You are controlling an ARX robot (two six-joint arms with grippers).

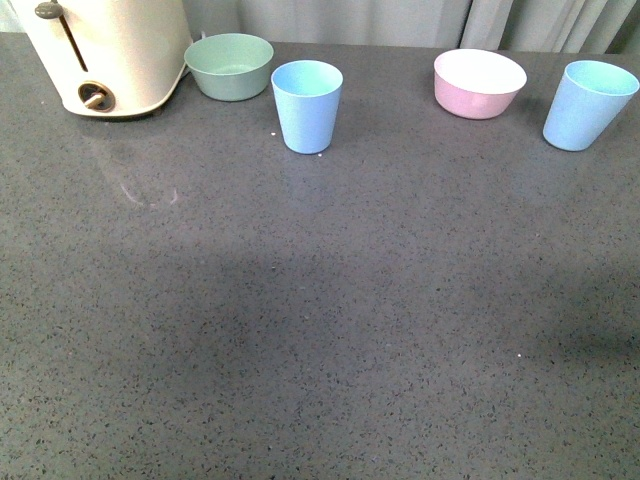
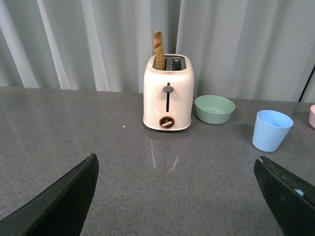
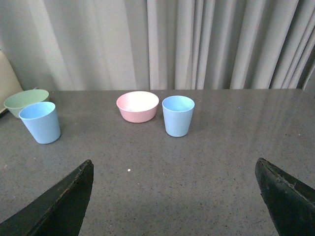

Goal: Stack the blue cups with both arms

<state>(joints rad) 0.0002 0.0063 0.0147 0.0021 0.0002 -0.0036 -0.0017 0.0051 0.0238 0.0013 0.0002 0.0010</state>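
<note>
Framing the lower corners of the left wrist view, the black fingers (image 2: 69, 196) of the left claw (image 2: 175, 158) stand wide apart with nothing between them, above the worktop (image 1: 320, 330). The right claw (image 3: 173, 161) is the same: its fingers (image 3: 64, 201) are spread and hold nothing. Neither arm shows in the front view.

The near half of the dark grey speckled worktop lies bare ahead of both claws. Farther back, the things stand in a loose row. The left-hand blue cup (image 1: 306, 108) stands upright, mouth up, just in front of the green bowl (image 1: 231, 67) and to its right; the left wrist view shows a small gap between them. The right-hand blue cup (image 1: 588, 106) also stands upright with its mouth up, at the right edge of the front view, close beside the pink bowl (image 1: 479, 84) with its white inside, but not touching it. The two cups are well apart, the pink bowl between them, and neither sits in the other.

A cream toaster (image 2: 168, 93) stands left of the green bowl, a brown wooden-looking slice (image 2: 158, 50) sticking out of one slot. A pale grey curtain (image 2: 98, 44) hangs behind everything.
</note>
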